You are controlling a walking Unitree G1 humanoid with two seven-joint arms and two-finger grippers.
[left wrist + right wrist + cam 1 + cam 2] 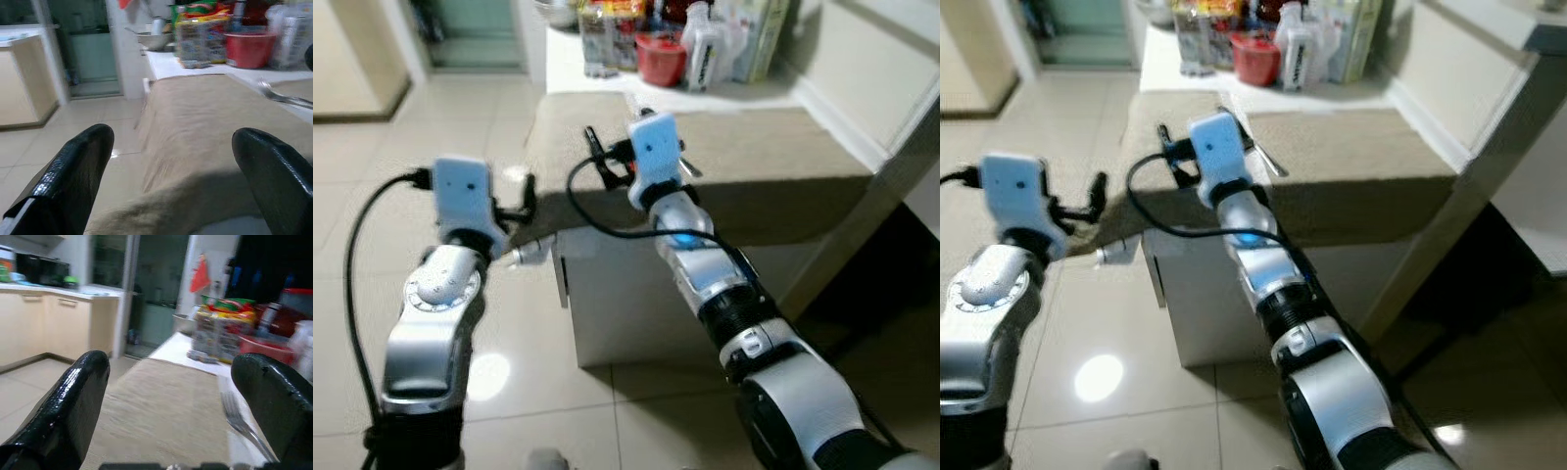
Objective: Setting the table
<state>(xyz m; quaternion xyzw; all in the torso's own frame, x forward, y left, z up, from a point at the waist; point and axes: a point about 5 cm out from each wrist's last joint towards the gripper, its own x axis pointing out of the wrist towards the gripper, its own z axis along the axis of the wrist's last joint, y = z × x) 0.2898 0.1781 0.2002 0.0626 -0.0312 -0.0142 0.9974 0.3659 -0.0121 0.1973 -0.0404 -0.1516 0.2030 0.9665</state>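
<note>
A beige cloth (773, 157) covers the near part of a white table (626, 313). On the white strip beside it lies a silver fork (237, 418), near the cloth's edge. My right gripper (171, 361) hovers over the near end of the cloth, open with nothing between its fingers, and the fork lies just ahead of it to one side. My left gripper (173, 134) is also open and bare, held off the table's left corner at about the height of the cloth. The fork (283, 98) shows far off in the left wrist view.
At the table's far end stand a red bowl (661, 59), plastic bottles (705, 49), snack packets (607, 34) and a metal bowl (154, 40). A wall runs along the table's right side. Tiled floor (372, 196) lies to the left, leading to a doorway (475, 34).
</note>
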